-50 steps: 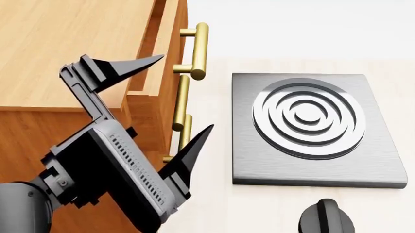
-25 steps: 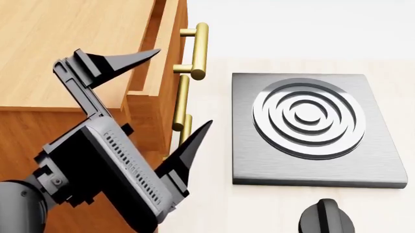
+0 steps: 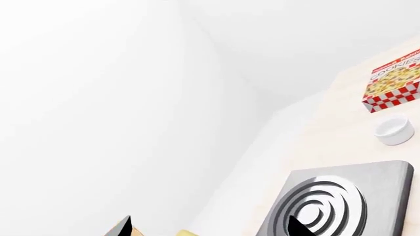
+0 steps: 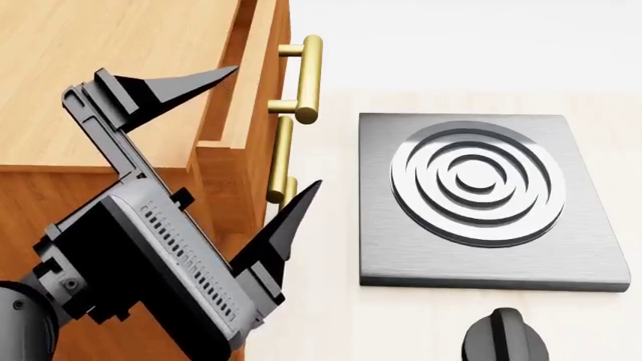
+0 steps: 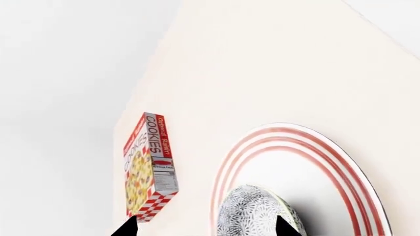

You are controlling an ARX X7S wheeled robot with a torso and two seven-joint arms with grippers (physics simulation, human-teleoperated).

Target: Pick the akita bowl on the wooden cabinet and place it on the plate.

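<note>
Left gripper [image 4: 255, 131] hangs spread wide in front of the wooden cabinet [image 4: 120, 83], one black fingertip over the cabinet's top edge, the other down by the brass handles [image 4: 301, 79], nothing between them. Right gripper [image 5: 203, 227] shows only two dark fingertips, set apart, with the akita bowl [image 5: 256, 214] lying between them; whether they touch it, I cannot tell. That bowl sits on the plate [image 5: 328, 167], its red rings curving round it. Just beside the cabinet on the pale counter lies the grey stove [image 4: 482, 199] with its concentric rings. Further off stands a cookies box [image 5: 149, 164], and near it a small white cup [image 3: 394, 130].
</note>
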